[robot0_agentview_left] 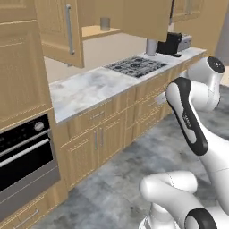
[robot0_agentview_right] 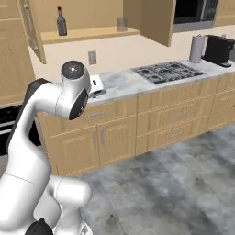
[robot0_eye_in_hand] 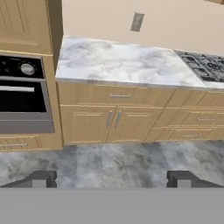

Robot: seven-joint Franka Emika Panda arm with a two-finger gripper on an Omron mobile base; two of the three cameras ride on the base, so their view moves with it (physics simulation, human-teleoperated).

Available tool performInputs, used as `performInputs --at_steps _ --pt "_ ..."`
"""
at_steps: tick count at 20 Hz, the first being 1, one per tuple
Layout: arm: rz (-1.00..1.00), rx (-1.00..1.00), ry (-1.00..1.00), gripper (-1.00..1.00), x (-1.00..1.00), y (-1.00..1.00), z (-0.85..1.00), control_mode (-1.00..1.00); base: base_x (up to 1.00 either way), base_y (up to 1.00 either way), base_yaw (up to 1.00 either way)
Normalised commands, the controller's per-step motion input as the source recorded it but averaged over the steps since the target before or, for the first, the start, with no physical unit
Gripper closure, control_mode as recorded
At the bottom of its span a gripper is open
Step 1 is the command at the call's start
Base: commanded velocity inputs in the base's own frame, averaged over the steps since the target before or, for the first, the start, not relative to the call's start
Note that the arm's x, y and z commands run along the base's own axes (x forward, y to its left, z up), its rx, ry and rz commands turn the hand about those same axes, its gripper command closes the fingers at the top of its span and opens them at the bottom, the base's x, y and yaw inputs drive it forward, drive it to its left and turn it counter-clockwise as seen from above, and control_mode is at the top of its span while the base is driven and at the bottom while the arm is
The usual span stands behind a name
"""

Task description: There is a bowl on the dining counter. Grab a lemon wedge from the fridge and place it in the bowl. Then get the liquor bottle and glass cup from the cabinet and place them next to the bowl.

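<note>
Right base view: liquor bottle (robot0_agentview_right: 61,22) fully visible beside door (robot0_agentview_right: 33,28).

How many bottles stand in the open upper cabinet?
1. A dark liquor bottle stands on the left part of the cabinet shelf; the glass cup is farther right. The open doors may hide others.
</note>
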Motion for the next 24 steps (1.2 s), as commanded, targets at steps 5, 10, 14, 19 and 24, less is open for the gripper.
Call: performInputs --at_steps 5,10,14,19,24 --pt "0.00 0.00 0.00 -1.00 0.00 0.00 0.00 1.00 1.00 -0.43 0.43" --pt "0.00 0.00 0.00 -1.00 0.00 0.00 0.00 1.00 1.00 -0.60 0.39" --pt "0.00 0.00 0.00 -1.00 0.00 0.00 0.00 1.00 1.00 -0.46 0.37" --pt "0.00 0.00 0.00 -1.00 0.00 0.00 0.00 1.00 1.00 -0.32 0.34" --pt "0.00 0.00 0.00 -1.00 0.00 0.00 0.00 1.00 0.82 -0.24 0.26"
